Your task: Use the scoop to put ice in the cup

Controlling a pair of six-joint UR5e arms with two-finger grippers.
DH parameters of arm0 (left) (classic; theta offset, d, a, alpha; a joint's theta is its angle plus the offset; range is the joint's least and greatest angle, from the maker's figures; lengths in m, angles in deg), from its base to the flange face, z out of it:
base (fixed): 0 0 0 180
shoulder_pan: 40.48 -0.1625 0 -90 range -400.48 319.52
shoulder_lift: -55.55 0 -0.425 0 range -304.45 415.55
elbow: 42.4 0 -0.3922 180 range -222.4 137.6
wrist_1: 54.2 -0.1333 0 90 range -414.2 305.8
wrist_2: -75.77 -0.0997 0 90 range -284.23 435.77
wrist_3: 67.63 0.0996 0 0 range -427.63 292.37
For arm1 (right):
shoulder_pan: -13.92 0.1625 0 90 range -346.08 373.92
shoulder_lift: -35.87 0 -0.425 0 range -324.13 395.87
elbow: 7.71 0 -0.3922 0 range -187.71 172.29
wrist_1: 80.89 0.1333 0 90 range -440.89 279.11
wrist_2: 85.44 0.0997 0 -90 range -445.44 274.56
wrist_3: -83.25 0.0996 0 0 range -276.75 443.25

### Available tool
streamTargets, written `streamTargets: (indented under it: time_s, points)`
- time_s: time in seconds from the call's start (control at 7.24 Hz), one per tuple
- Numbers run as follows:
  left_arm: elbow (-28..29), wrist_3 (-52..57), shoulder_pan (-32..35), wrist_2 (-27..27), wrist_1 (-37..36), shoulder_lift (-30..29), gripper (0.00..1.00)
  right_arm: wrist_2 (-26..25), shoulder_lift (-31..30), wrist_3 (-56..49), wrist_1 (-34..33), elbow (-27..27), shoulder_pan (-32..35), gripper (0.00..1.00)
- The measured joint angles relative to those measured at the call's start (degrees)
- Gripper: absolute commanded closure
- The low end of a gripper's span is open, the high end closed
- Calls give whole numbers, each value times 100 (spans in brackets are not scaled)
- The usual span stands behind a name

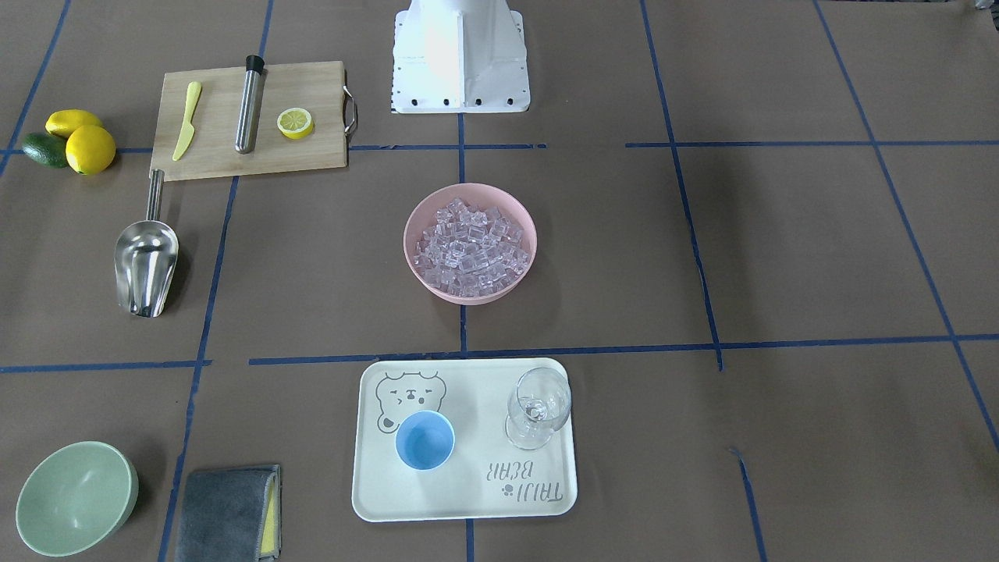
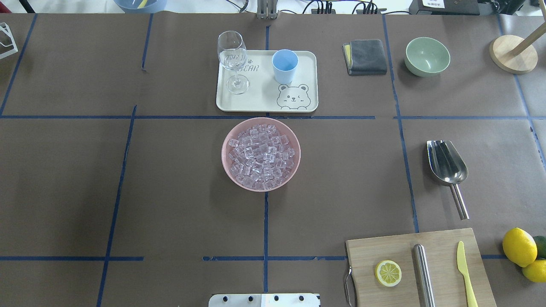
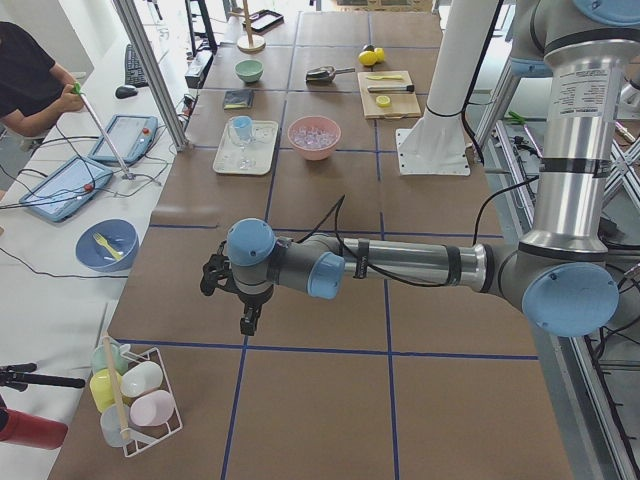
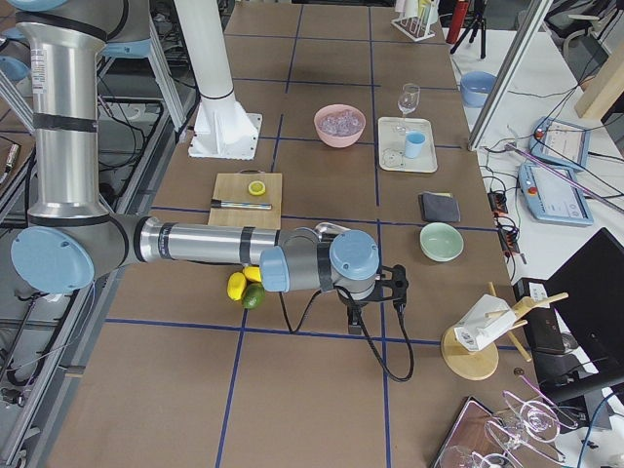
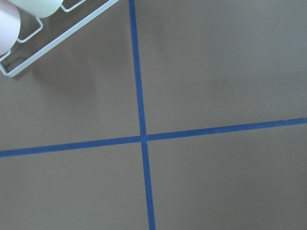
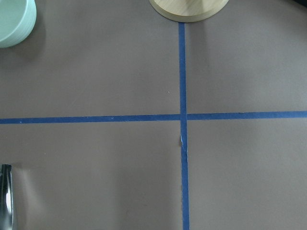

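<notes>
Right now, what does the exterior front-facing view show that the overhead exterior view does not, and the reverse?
Only the front-facing view shows the black cap on the steel cylinder. Only the overhead view shows the round wooden stand and a blue bowl at the far edge. Both show the ice in the pink bowl, the scoop lying on the table, and the empty cup beside the wine glass on the tray.

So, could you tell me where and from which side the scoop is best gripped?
By its thin rod handle, from straight above, jaws across the rod. The scoop lies flat, trough facing up, handle clear and pointing toward the robot; the rounded trough looks too wide for a two-finger grip.
</notes>
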Motion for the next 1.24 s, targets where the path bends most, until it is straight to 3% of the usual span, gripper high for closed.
streamTargets:
  time_s: [0.55,0.97,1.24]
  points:
    - [-243,78,-1199,12,608,-621,0,-8,491,698,168,-28,-736,0]
    - [-318,529,-2125,35,643,-1351,0,-128,534,1804,220,476,-1519,0]
    - [-357,986,-2475,65,1032,-1560,0,-655,474,2511,224,995,-2083,0]
